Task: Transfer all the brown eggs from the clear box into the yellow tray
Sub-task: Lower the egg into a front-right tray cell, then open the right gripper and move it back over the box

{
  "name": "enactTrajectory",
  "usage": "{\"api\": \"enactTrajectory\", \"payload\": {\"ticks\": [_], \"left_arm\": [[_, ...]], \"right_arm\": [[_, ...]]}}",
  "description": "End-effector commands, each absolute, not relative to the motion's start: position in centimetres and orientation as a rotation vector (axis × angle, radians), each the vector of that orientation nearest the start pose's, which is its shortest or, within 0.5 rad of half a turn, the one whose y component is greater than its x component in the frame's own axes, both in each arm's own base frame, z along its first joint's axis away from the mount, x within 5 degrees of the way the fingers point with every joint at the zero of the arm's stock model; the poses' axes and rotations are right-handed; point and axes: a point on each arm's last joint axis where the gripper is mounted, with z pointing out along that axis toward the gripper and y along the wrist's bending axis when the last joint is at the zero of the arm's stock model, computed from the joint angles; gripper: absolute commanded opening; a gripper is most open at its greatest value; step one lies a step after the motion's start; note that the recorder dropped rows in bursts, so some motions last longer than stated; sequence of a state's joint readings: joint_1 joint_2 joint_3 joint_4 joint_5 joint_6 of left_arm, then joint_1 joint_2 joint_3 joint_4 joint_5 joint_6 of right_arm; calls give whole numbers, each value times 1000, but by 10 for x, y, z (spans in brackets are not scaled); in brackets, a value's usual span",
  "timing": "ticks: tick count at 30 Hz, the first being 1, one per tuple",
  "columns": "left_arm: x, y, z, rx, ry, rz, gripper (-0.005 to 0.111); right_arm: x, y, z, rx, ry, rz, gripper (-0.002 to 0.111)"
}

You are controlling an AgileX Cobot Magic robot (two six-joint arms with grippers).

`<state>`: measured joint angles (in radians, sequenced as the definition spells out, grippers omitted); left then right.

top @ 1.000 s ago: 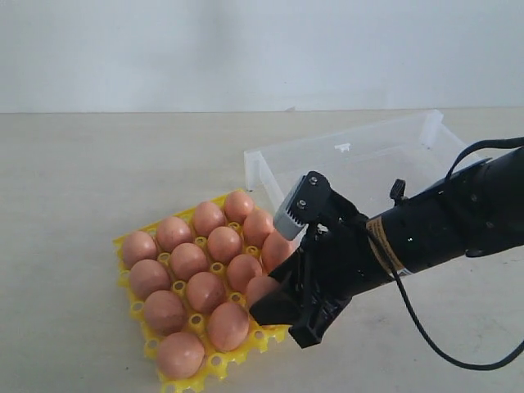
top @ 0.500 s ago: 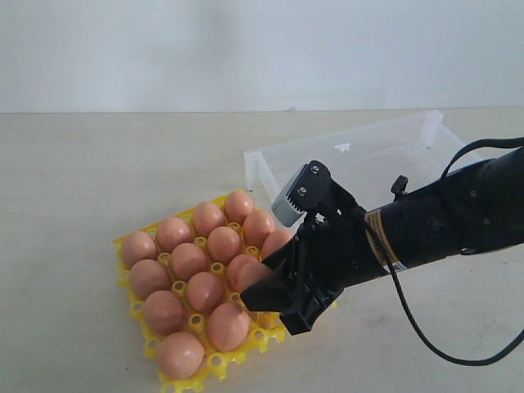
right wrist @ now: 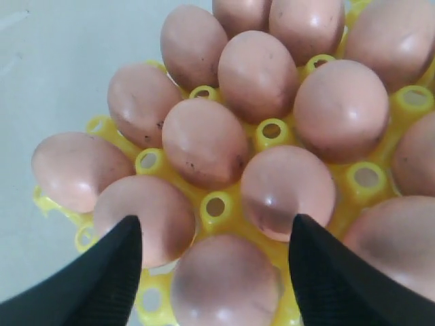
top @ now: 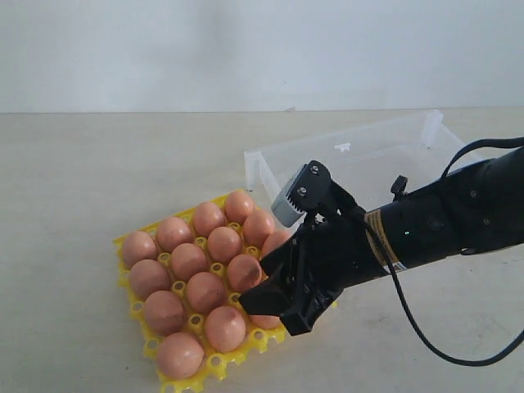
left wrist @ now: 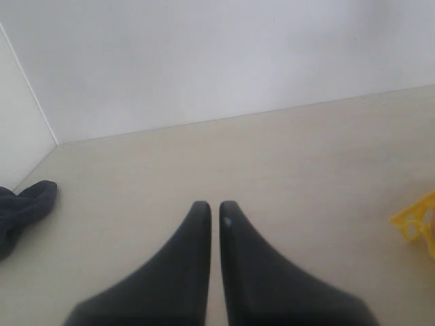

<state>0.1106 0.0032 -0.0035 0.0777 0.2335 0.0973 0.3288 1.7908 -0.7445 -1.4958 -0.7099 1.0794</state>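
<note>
Looks like a robotics lab / test bench, not a home or kitchen. Evidence: a black robot arm [top: 442, 225] w/ an exposed cable [top: 420, 322] looping off it works over a plain beige tabletop [top: 82, 180]. A bare white wall [top: 246, 49] stands right behind the bench, and the left wrist view shows it meeting a 2nd white wall at a corner. Bench props are few and simple: a yellow tray [top: 214, 363] of brown eggs [top: 190, 260] just beside a clear box [top: 385, 164], all set straight on the tabletop. A dark cloth [left wrist: 20, 210] lies on the bench by the side wall. Lighting is flat and even, as in an indoor workroom.
</note>
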Motion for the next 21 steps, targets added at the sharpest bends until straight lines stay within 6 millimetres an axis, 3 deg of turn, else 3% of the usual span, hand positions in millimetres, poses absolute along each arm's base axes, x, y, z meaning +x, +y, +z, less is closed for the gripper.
{"api": "enactTrajectory", "payload": {"ticks": [1, 4, 7, 13, 14, 16, 19, 21], "left_arm": [[55, 7, 192, 40, 1719, 218, 4], [55, 7, 192, 40, 1719, 218, 4], [55, 7, 192, 40, 1719, 218, 4], [55, 7, 192, 40, 1719, 218, 4], [55, 7, 192, 40, 1719, 218, 4], [55, 7, 192, 40, 1719, 218, 4], [55, 7, 192, 40, 1719, 218, 4], [55, 7, 192, 40, 1719, 218, 4]], "right_arm": [[268, 157, 149, -1050, 2061, 892, 55], [270, 158, 164, -895, 2088, 965, 55], [281, 157, 193, -759, 2087, 939, 55], [320, 139, 283, -460, 2021, 601, 55], [329, 135, 301, -313, 2007, 642, 54], [346, 122, 326, -186, 1969, 765, 49], [372, 101, 339, -226, 1941, 861, 38], [385, 86, 343, -208, 1924, 854, 38]]}}
